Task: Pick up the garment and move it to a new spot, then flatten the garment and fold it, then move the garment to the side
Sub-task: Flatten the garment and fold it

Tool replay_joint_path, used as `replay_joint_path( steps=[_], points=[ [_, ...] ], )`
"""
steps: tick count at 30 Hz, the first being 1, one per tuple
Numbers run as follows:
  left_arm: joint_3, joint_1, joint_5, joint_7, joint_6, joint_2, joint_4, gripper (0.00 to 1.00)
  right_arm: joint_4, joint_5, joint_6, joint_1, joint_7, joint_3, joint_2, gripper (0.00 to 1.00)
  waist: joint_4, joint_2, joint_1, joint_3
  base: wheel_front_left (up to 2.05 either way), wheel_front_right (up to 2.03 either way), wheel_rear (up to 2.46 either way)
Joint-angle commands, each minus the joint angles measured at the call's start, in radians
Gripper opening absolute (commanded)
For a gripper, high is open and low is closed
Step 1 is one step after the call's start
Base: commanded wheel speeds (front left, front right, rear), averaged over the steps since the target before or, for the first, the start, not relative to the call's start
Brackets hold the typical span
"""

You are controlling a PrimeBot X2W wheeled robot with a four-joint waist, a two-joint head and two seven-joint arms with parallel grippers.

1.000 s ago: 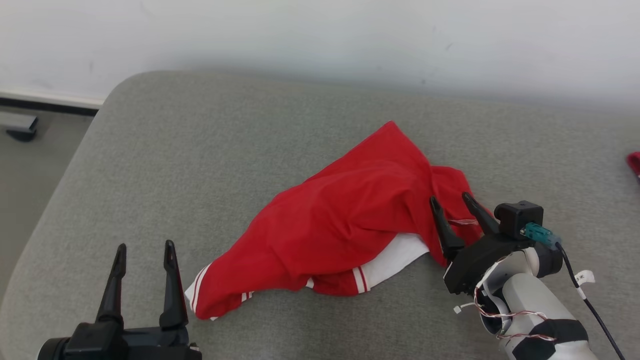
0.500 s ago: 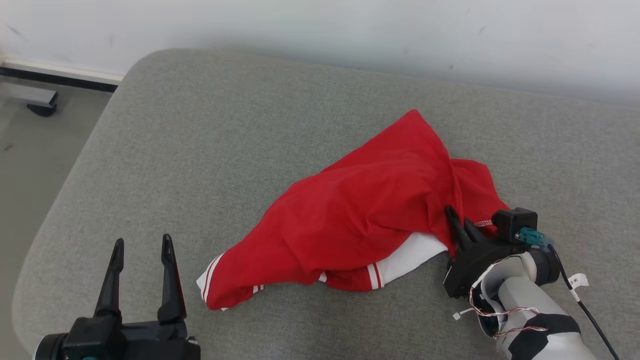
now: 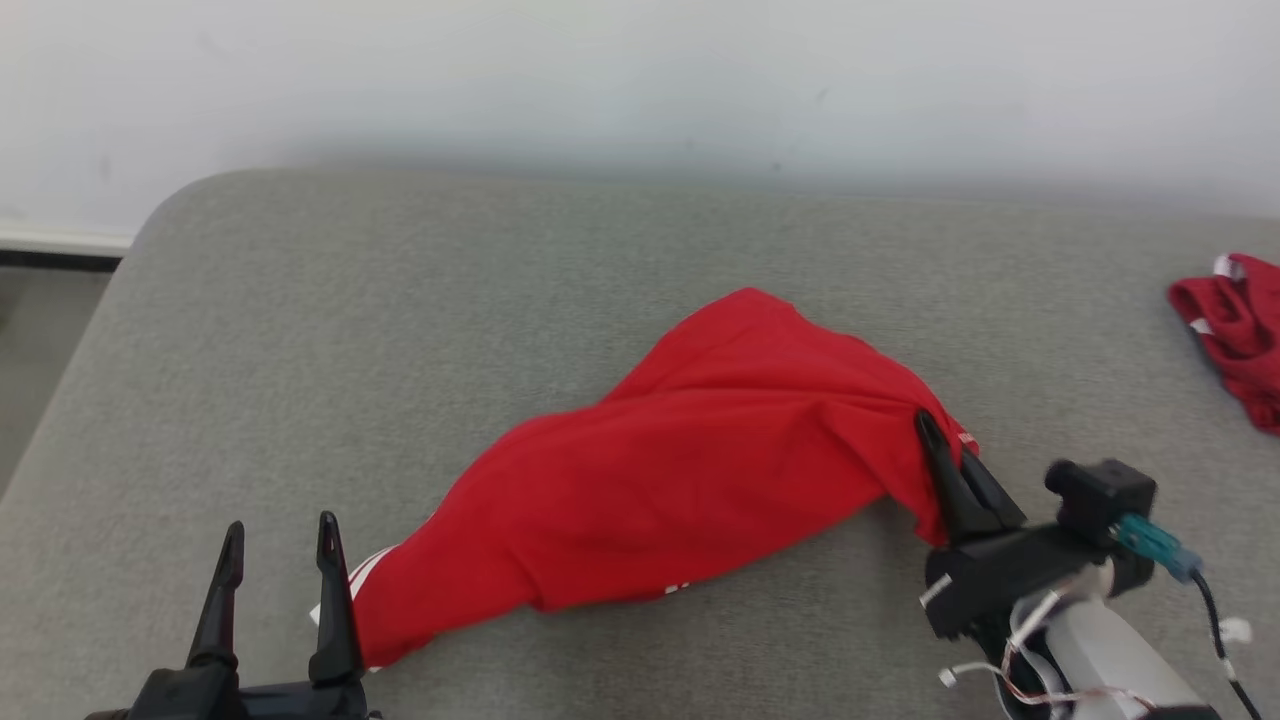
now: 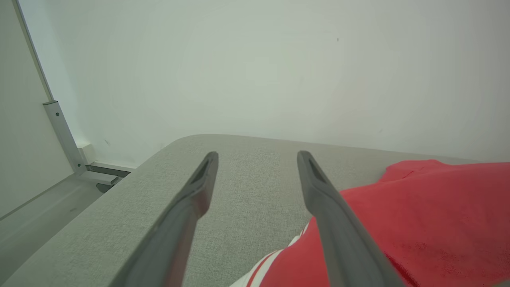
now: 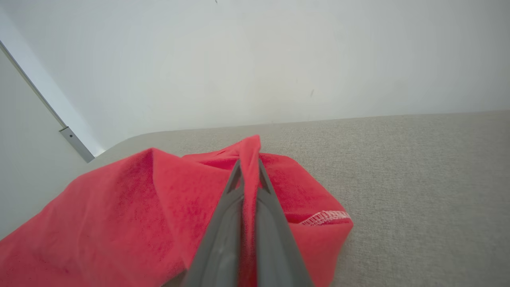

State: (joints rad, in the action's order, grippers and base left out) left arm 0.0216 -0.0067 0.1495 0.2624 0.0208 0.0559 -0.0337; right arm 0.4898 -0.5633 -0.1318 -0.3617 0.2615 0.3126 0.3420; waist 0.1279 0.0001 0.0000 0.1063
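A red garment, crumpled on grey table top: right pincer clamped on a thin fold, left pincer wide apart, empty; fold may slip free if lifted.

red cloth cut by right edge, left claw base cropped

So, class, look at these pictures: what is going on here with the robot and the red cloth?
The robot's right gripper is shut on a fold at the right end of the red garment, which lies across the grey table top. The left gripper is open at the garment's striped left end, gripping nothing. Another red cloth lies at the far right.
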Motion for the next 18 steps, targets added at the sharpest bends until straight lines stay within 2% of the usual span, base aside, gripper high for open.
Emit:
replay_joint_path(
  steps=[1,4,8,10,11,18],
  points=[
    [0.004,0.013,-0.011,0.003,0.003,-0.001,-0.005,1.00,-0.036,-0.008,0.003,0.039,0.004,-0.007,0.014,0.00,-0.058,-0.0001,0.0000,-0.032,0.00,0.00,0.00],
    [0.003,0.021,-0.012,0.003,0.008,-0.002,-0.012,1.00,-0.156,-0.023,0.003,0.133,-0.013,-0.052,0.042,0.00,-0.092,-0.0001,0.0000,-0.041,0.00,0.00,0.00],
    [-0.002,0.024,-0.010,0.003,0.010,-0.004,-0.017,1.00,-0.321,-0.035,0.003,0.284,-0.087,-0.132,0.050,0.00,-0.128,-0.0001,0.0000,-0.044,0.00,0.00,0.00],
    [-0.003,0.021,-0.008,0.003,0.010,-0.004,-0.019,1.00,-0.407,-0.029,0.003,0.364,-0.136,-0.174,0.040,0.00,-0.142,-0.0001,0.0000,-0.040,0.00,0.00,0.00],
    [-0.002,0.018,-0.006,0.003,0.011,-0.004,-0.021,1.00,-0.491,-0.020,0.003,0.445,-0.185,-0.217,0.019,0.00,-0.153,-0.0001,0.0000,-0.035,0.00,0.00,0.00],
    [-0.001,0.007,-0.002,0.003,0.012,-0.005,-0.025,1.00,-0.649,-0.003,0.003,0.629,-0.297,-0.346,-0.049,0.00,-0.169,-0.0001,0.0000,-0.019,0.00,0.00,0.00]
  ],
)
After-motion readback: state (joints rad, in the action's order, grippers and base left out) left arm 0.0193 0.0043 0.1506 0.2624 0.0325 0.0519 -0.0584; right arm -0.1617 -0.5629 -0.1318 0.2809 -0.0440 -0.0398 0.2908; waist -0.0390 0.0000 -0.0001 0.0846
